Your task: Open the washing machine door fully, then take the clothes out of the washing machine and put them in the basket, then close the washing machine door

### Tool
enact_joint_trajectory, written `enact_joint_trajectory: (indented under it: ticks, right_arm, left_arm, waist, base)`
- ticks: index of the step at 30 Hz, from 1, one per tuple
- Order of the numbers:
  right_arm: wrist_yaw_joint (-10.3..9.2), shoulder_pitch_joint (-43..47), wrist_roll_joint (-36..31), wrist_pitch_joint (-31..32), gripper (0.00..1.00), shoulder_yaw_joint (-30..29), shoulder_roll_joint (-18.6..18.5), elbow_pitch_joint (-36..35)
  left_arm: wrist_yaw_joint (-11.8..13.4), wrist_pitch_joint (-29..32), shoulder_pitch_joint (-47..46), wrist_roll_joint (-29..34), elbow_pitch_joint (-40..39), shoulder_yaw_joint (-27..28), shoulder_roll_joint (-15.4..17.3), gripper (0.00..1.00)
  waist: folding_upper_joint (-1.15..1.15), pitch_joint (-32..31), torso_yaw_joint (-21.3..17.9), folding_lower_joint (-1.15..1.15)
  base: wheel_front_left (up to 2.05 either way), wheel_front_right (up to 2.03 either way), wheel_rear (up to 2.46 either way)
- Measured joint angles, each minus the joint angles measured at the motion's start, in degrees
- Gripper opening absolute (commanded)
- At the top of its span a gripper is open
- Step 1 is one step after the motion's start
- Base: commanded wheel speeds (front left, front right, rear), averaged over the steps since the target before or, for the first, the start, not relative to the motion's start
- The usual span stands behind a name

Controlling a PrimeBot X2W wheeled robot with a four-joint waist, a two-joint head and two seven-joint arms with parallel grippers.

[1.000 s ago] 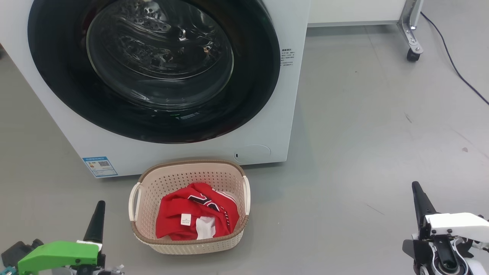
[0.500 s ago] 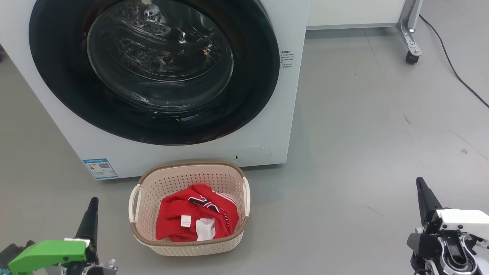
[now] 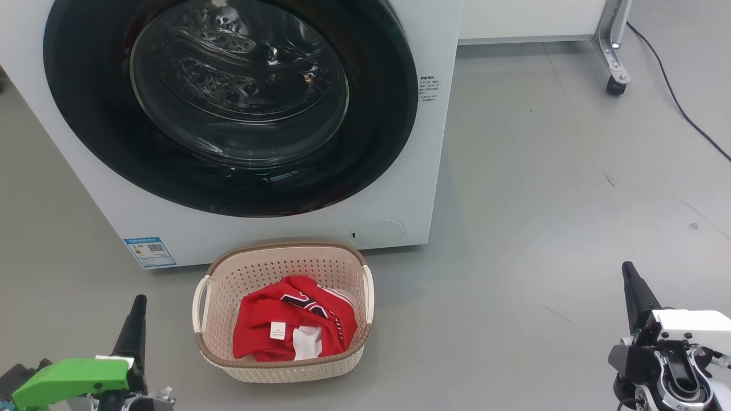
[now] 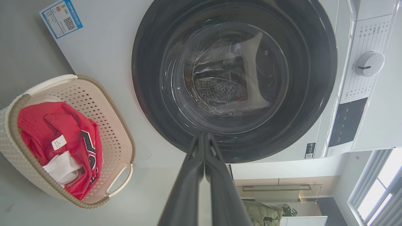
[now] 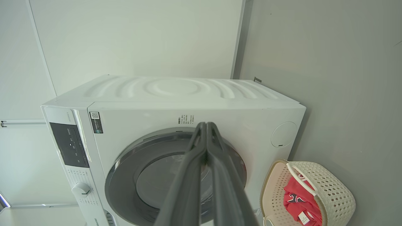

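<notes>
Both left gripper [image 4: 204, 135] and right gripper [image 5: 206, 124] pinched narrow, empty;
washing machine door [image 3: 228, 97] looks flush ahead of both; red jersey [image 3: 297, 325] in basket [image 3: 285, 246] alongside; confirm latch, back off.

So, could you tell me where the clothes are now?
Head view, lower centre: the clothes lie in the basket, before the washing machine.

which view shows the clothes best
Head view: it looks down into the basket, so the clothes lie open, label and lettering visible. Left wrist view shows them sideways, partly behind the rim; right wrist view shows them small, near its bottom corner.
</notes>
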Motion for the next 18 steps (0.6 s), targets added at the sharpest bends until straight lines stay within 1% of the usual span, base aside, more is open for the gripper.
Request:
enact_joint_trajectory:
  ticks: [4,18]
  right_arm:
    - [0.01,-0.01,0.00,0.00,0.00,-0.02,0.00,0.16]
    - [0.02,-0.03,0.00,0.01,0.00,-0.08,0.01,0.31]
  left_arm:
    - [-0.38,0.10,-0.01,0.00,0.13,0.03,0.00,0.00]
    - [-0.42,0.31,-0.05,0.00,0.40,0.09,0.00,0.00]
  waist:
    - [0.00,0.00,0.00,0.00]
    - [0.00,-0.02,0.00,0.00]
  base:
    - [0.00,0.00,0.00]
    - [0.00,0.00,0.00]
